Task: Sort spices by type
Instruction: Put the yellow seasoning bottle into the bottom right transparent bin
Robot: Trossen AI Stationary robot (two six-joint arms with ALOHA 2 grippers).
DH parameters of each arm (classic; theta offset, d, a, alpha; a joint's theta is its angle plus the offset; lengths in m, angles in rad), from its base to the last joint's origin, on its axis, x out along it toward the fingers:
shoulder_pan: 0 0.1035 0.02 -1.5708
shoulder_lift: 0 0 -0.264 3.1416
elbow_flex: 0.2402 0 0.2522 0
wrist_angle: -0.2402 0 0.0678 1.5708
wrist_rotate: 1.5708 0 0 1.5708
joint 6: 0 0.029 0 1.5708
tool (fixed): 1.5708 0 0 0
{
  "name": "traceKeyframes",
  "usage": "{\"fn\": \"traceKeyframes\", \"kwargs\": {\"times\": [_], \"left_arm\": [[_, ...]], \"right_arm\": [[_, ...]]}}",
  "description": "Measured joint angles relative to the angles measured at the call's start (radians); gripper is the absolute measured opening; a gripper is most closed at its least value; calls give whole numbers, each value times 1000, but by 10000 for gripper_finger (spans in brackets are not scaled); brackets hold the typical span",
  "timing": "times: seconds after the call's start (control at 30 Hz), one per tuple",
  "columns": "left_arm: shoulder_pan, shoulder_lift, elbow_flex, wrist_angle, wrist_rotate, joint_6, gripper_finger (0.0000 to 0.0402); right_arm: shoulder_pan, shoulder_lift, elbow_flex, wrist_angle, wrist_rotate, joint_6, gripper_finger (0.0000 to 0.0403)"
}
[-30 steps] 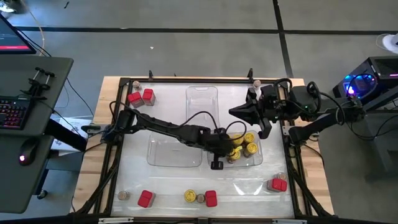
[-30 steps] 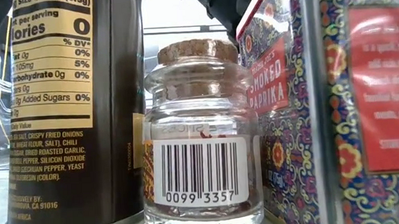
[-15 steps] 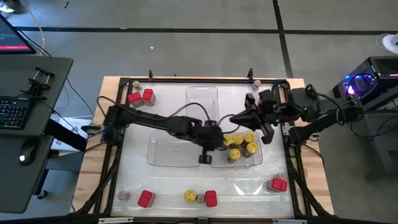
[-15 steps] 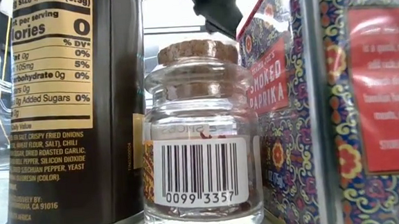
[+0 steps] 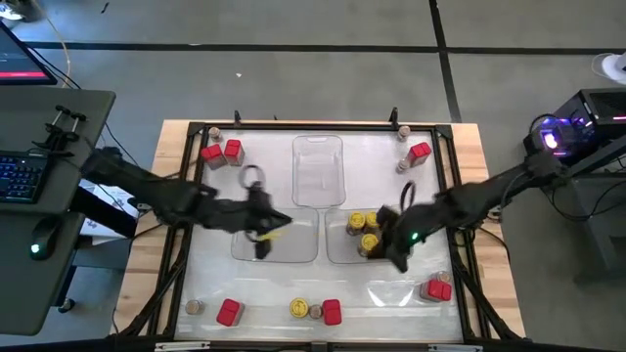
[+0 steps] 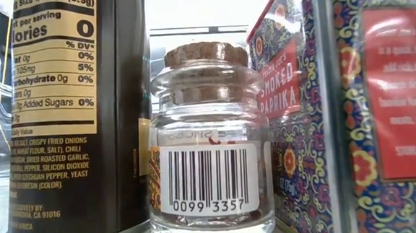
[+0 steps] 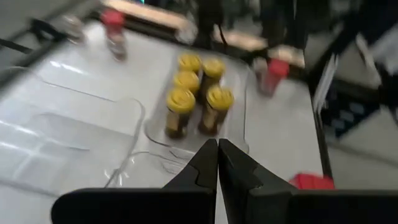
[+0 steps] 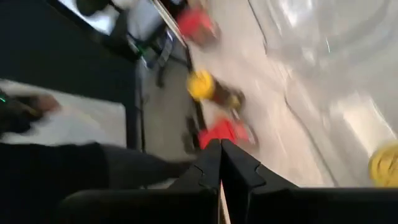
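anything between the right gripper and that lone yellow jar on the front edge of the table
In the high view, a small jar and a red-topped box stand between the right gripper and the yellow-lidded jar.

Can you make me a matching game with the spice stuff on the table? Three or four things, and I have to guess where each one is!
Things:
1. yellow-lidded jars
2. pair of red boxes
3. cork-topped jar
4. left gripper

Places:
A. far left corner of the table
B. over the clear tray left of the middle
C. right up against the low camera
D. together in the clear tray right of the middle

Pairs: 1-D, 2-A, 3-C, 4-B
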Motion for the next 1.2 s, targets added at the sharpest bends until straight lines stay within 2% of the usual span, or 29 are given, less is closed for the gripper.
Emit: {"fn": "traceKeyframes", "kwargs": {"times": [0.1,0.23,0.43,0.63,0.83,1.0,1.2], "left_arm": [[-42,-83,-48,24,-139,-46,0],[-59,-138,-57,31,-216,-47,0],[-43,-159,-58,40,-222,-4,0],[-24,-154,-58,32,-219,-2,0],[-18,-153,-58,30,-211,48,0],[-18,-153,-58,27,-209,57,0],[-18,-153,-58,23,-209,83,0]], "right_arm": [[11,94,-15,12,-19,3,0],[9,235,51,-141,-44,-66,0],[9,393,175,-387,6,-105,0],[6,478,248,-447,91,-7,0],[-15,513,254,-482,142,89,0],[-31,509,254,-541,224,165,0],[-55,507,253,-624,232,169,0]]}}
